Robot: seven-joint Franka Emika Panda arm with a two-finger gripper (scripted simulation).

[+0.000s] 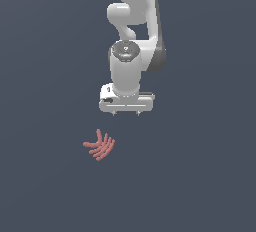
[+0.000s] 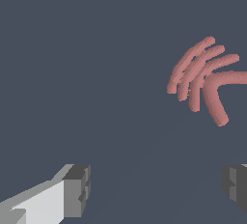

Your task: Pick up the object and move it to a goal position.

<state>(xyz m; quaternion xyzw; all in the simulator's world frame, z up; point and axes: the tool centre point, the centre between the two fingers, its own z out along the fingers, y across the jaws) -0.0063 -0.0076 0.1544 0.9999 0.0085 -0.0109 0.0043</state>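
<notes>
The object is a small salmon-red bunch of curved finger-like sausages [image 1: 99, 146], fanned out and lying on the dark grey floor. In the exterior view it sits below and to the left of my gripper [image 1: 126, 113]. The gripper hangs from the white arm, pointing down, well above the floor and apart from the object. In the wrist view the bunch [image 2: 205, 78] lies off to one side, beyond the gap between the fingertips [image 2: 77, 189]. The gripper [image 2: 157, 189] is open wide and holds nothing.
A flat dark grey surface [image 1: 200, 176] fills both views. The white arm [image 1: 132, 36] rises behind the gripper toward the top of the exterior view. Nothing else shows.
</notes>
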